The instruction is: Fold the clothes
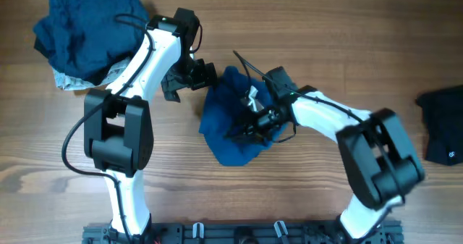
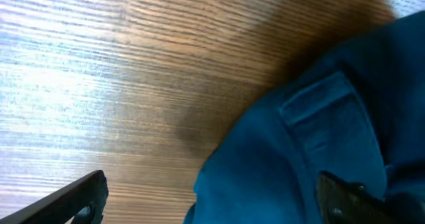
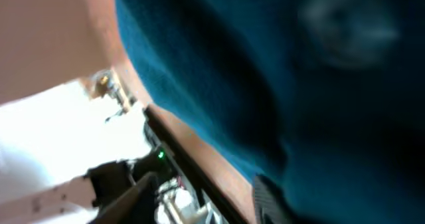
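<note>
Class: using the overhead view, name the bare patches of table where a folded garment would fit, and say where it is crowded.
Bare table lies top right, between the blue garment and the dark garment; also lower left, below the clothes pile. Crowded: the centre, where left arm and right arm meet over it.

Left pincer (image 1: 189, 81) spread wide, right pincer (image 1: 249, 124) pointing inward

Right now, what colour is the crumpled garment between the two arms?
The crumpled fabric garment is plain mid-blue, with no pattern; the overhead view shows it best.
</note>
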Controlling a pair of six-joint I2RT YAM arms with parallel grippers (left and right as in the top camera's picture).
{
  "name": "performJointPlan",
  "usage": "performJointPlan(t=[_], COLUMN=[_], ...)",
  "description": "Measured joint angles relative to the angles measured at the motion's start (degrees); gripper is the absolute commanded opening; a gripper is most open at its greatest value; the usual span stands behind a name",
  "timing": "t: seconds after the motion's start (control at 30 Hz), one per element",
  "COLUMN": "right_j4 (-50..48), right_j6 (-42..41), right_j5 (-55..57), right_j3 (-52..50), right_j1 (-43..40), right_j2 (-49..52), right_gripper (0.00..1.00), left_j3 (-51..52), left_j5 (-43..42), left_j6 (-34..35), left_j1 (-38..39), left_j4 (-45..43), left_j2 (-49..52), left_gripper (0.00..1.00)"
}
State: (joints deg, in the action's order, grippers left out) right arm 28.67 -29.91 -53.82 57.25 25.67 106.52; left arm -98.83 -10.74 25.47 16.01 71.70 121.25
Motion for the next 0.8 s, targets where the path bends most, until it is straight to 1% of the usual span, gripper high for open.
performJointPlan(t=[0.03,0.1,0.13,0.27,0.37,0.47,0.6,0.7,0.8], right_j4=[3.1,4.8,5.8,9.7,13.2,15.6,17.3,18.3,18.5], right_j6=[0.1,0.9,1.5,3.2,4.7,6.9,9.6,11.3,12.2], right_j5=[3.4,5.9,7.2,9.4,10.2,10.6,11.1,11.3,11.5], right_j3=[0.7,1.5,2.0,2.8,2.8,2.9,2.9,2.9,2.9], right_j1=[-0.3,-1.6,-3.3,-10.2,-14.2,-16.3,-16.9,-16.9,-16.9], right_j2=[-2.6,-6.7,-10.1,-19.1,-23.4,-24.4,-24.3,-24.3,-24.3], right_gripper=[0.89,0.93,0.99,0.99,1.00,0.99,0.99,0.99,0.99], left_j3=[0.0,0.0,0.0,0.0,0.1,0.1,0.1,0.1,0.1], left_j5=[0.0,0.1,0.2,0.4,0.4,0.3,-2.0,-5.6,-12.4], left_j6=[-0.9,-2.6,-3.9,-6.4,-9.2,-12.1,-18.3,-23.4,-30.3], left_j1=[0.0,0.0,0.0,0.0,-0.1,-0.2,-0.4,-0.4,-0.5], left_j4=[-0.1,-0.9,-2.1,-5.3,-7.6,-7.7,-8.4,-9.2,-9.2], left_j2=[0.0,0.0,0.0,0.0,0.0,0.0,1.2,3.8,6.1], left_gripper=[1.00,1.00,1.00,1.00,1.00,1.00,1.00,1.00,1.00])
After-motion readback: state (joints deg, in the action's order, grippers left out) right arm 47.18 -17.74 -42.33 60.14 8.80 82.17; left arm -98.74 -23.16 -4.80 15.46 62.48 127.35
